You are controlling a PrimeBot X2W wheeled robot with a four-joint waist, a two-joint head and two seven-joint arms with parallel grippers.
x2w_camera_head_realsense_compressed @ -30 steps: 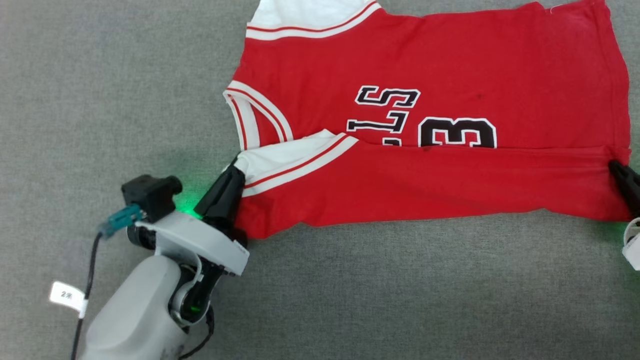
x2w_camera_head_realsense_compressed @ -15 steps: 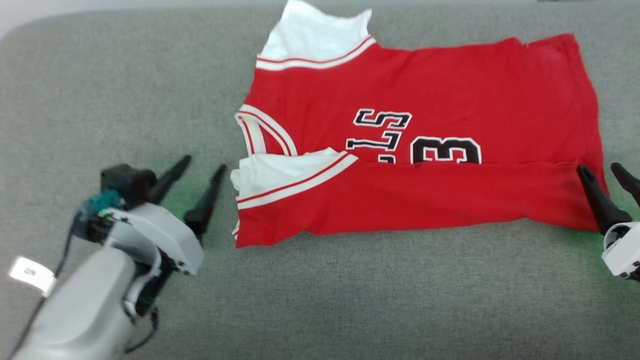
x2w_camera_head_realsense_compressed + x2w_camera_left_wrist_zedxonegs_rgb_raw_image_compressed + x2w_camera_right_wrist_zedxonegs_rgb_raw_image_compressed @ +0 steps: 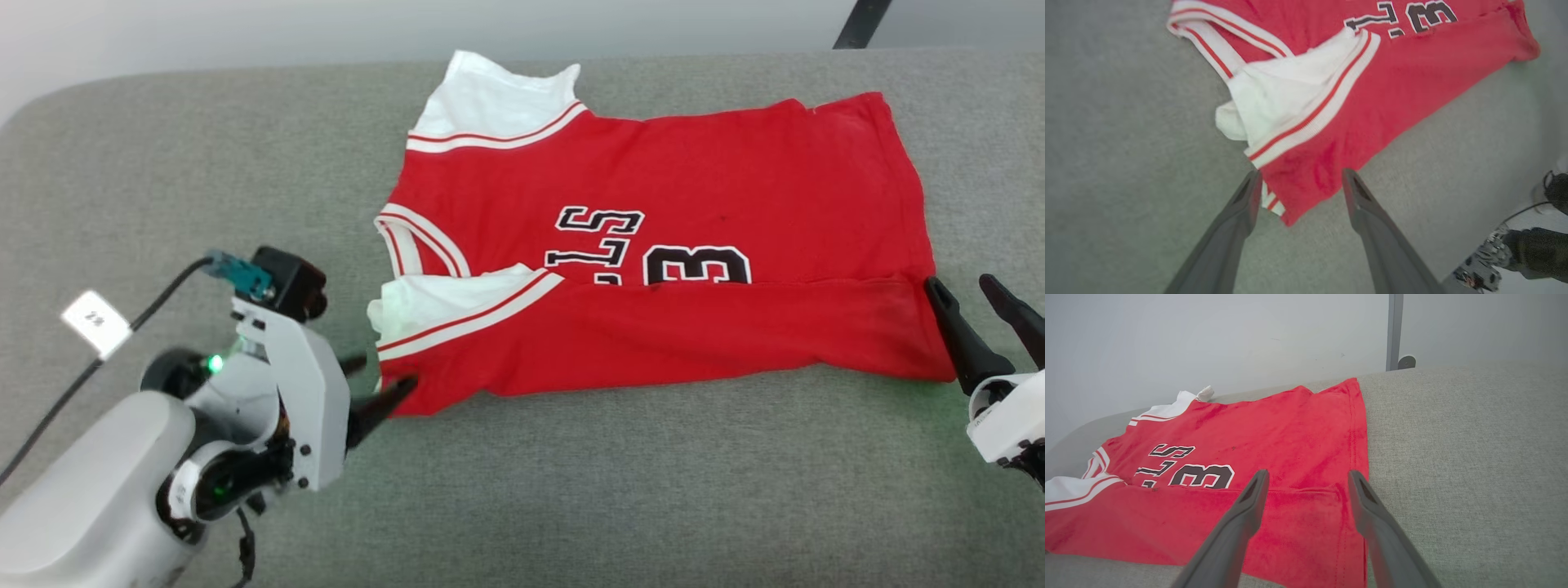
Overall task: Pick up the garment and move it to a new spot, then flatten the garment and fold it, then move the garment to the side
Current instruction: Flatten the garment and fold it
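Left gripper (image 3: 384, 382) and right gripper (image 3: 959, 286) both spread, empty, at the garment's (image 3: 653, 180) folded near edge; pinching one layer risks undoing the fold.

left claw (image 3: 388, 370): spread, empty, lower left | right claw (image 3: 958, 281): spread, empty, right edge

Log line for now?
garment: near side folded over | left gripper: open, at sleeve-end corner | right gripper: open, at hem corner
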